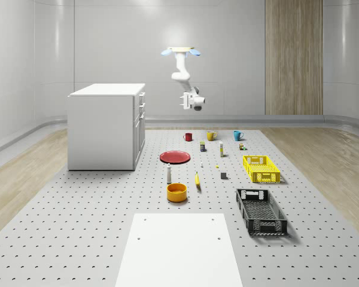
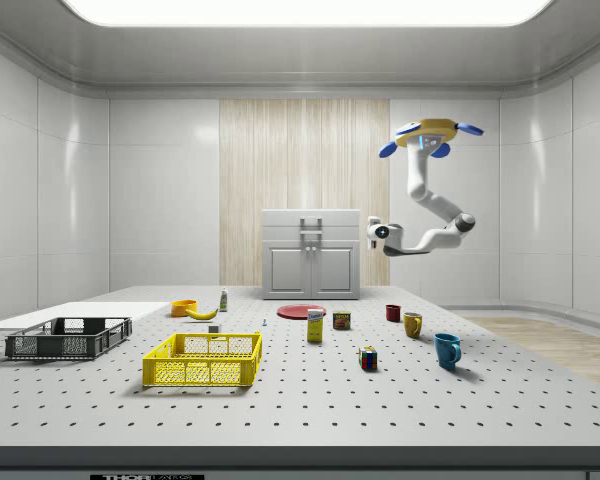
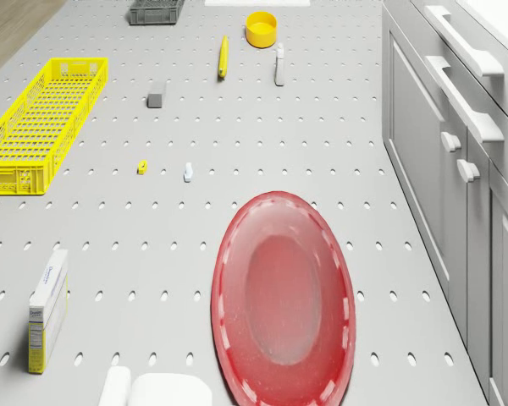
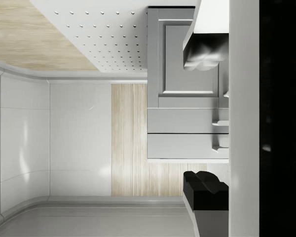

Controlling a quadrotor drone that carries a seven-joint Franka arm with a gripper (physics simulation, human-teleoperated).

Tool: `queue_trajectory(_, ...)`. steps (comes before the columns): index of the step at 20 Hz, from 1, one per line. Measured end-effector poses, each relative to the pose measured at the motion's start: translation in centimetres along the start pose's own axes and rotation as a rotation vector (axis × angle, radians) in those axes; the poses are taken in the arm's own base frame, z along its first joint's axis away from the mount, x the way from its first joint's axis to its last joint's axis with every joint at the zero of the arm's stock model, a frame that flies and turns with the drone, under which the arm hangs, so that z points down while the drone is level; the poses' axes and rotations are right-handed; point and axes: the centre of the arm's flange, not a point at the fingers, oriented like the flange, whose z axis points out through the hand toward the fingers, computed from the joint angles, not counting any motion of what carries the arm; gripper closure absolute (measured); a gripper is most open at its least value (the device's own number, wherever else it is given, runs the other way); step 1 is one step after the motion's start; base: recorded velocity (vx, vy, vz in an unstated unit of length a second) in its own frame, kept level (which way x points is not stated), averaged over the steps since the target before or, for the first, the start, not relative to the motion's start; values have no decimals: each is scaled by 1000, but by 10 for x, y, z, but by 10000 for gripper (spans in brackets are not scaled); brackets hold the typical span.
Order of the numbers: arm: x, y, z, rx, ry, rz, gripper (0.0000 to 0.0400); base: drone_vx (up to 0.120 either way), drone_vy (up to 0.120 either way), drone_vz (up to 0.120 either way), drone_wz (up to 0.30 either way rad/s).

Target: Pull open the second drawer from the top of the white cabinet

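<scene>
Two fingers apart, pincer [image 1: 189,103] holding nothing.

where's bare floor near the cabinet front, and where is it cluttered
Free: the strip between the white cabinet and the red plate; also between the orange bowl and the white sheet. Crowded: the row of mugs and small items toward the yellow crate.

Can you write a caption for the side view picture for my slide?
Drone hovers beside white cabinet, end effector short of its drawers.
</scene>
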Motion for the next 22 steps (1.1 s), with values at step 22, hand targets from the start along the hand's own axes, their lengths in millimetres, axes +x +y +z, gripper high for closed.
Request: queue_trajectory(22, 0, 0, 0, 1, 0, 0, 100, 120, -120, 0, 0)
